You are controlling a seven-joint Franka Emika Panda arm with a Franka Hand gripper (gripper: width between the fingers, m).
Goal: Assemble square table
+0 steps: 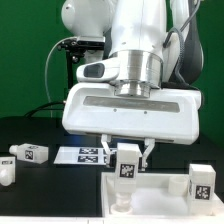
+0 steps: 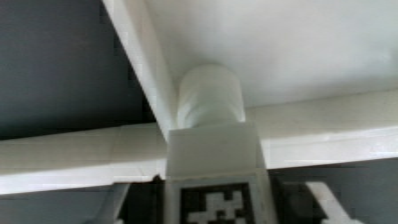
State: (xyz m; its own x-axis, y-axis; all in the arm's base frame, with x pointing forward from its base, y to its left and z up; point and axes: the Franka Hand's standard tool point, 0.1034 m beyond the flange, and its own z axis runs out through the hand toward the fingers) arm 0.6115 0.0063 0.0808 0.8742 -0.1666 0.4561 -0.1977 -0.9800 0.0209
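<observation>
4 legs show: the 1st leg (image 1: pixel 128 168) stands upright in a corner of the tabletop (image 1: pixel 160 187) between the fingers of the gripper (image 1: pixel 128 156). The 2nd leg (image 1: pixel 200 181) stands at the exterior view's right. The 3rd leg (image 1: pixel 30 153) and 4th leg (image 1: pixel 5 171) lie off it at that view's left — the gripper clamps the 1st leg.
</observation>
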